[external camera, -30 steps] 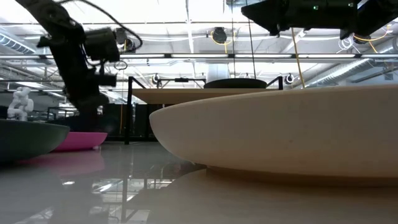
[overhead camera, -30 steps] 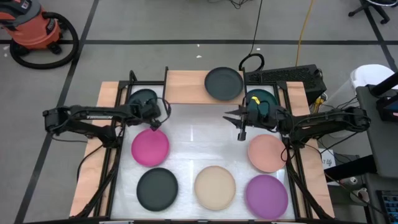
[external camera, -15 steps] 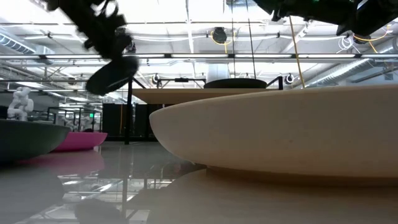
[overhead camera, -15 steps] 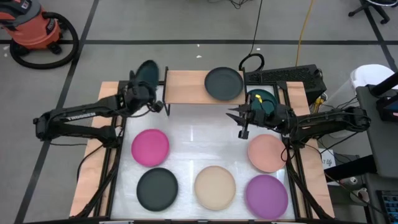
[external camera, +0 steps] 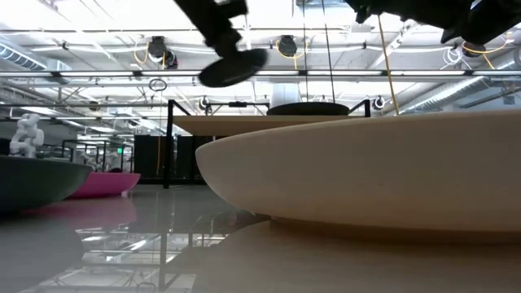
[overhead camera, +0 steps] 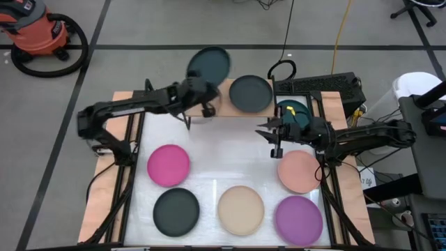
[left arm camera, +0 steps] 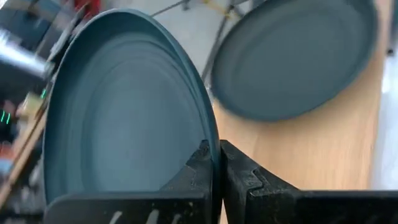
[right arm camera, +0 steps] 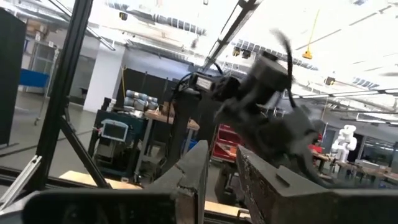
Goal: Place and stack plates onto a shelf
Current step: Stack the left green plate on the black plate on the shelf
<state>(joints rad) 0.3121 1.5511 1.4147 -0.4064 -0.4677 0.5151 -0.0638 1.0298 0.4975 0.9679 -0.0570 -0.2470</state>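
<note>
My left gripper (overhead camera: 200,89) is shut on a dark teal plate (overhead camera: 208,66), held in the air above the left end of the light-wood shelf (overhead camera: 209,103). A charcoal plate (overhead camera: 251,93) lies flat on the shelf's right half. My right gripper (overhead camera: 270,138) hovers open over the table's middle right, touching nothing, next to a second teal plate (overhead camera: 294,111). Magenta (overhead camera: 168,165), charcoal (overhead camera: 175,211), beige (overhead camera: 241,209), purple (overhead camera: 299,219) and salmon (overhead camera: 300,171) plates lie flat on the white table. My left gripper pinches the teal plate's rim (left arm camera: 211,144) between its two fingers, at the plate's near edge. The fingers reach in from the table's left and near side. The plate (external camera: 234,67) is lifted clear of the shelf and tilted, reaching out beyond the fingertips toward the far edge.
The shelf's black legs (external camera: 169,142) stand at the table's far edge. Black frame rails (overhead camera: 129,178) run along both table sides. The beige plate (external camera: 366,171) fills the low view's foreground. An orange vacuum (overhead camera: 38,35) and cables lie on the floor beyond.
My left gripper has lifted the teal plate off the table's far left corner, carried it up and toward the far edge, then swung it right to above the shelf's left end. The plate has gone from lying flat to hanging tilted in the air.
</note>
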